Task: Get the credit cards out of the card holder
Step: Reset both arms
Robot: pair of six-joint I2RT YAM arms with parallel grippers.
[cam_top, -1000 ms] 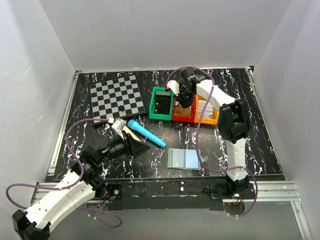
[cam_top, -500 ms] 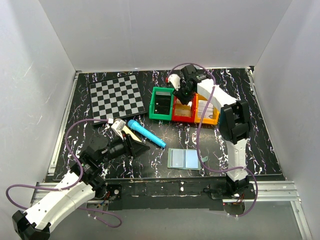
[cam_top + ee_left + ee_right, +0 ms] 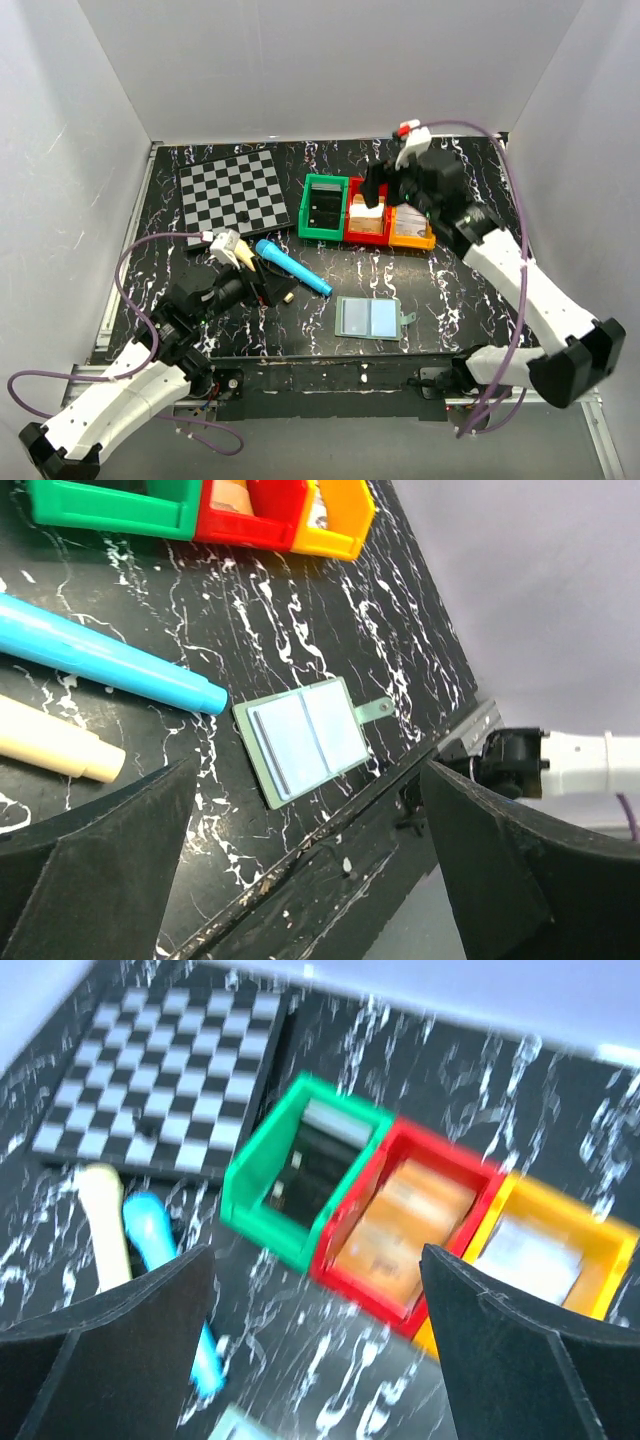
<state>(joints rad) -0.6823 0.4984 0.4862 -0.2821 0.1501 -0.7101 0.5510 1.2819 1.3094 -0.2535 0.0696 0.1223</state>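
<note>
Both jaws apart from card holder [image 3: 370, 318]

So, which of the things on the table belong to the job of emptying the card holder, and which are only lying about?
Belong to the job:
- card holder, lying open
- brownish card in the red bin
- pale card in the orange bin

Only lying about:
- checkered board
- blue toy microphone
- cream toy microphone
- green bin
</note>
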